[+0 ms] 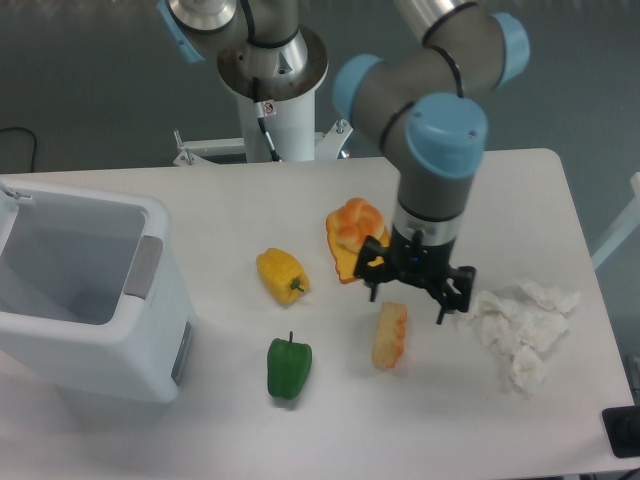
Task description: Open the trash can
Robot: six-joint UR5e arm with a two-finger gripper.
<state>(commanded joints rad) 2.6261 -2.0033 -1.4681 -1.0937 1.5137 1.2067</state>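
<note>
The trash can [85, 290] stood at the left edge of the table [500, 190], a large white boxy bin with rounded corners; its top was open, the grey-white inside showing down to the bottom, and a grey rectangular latch [143, 267] sat on its right rim; a white flap stood upright at its far left corner. The gripper [412, 297] hung over the right middle of the table, well apart from the bin, its two dark fingers spread with nothing between them; it pointed down, high above the far end of a bread stick [390, 335] that lay lengthwise on the tabletop. Just left of the gripper and partly behind it lay an orange slice of toast with a knotted bun [350, 232] on top. A yellow pepper [281, 275] lay near the middle of the table; a green pepper [289, 367] lay nearer, stem pointing to the far side, close to the bin's right wall without touching it. A heap of crumpled white tissue [520, 325] lay to the right of the gripper; the arm's base post [275, 95] rose behind the far edge of the table.
</note>
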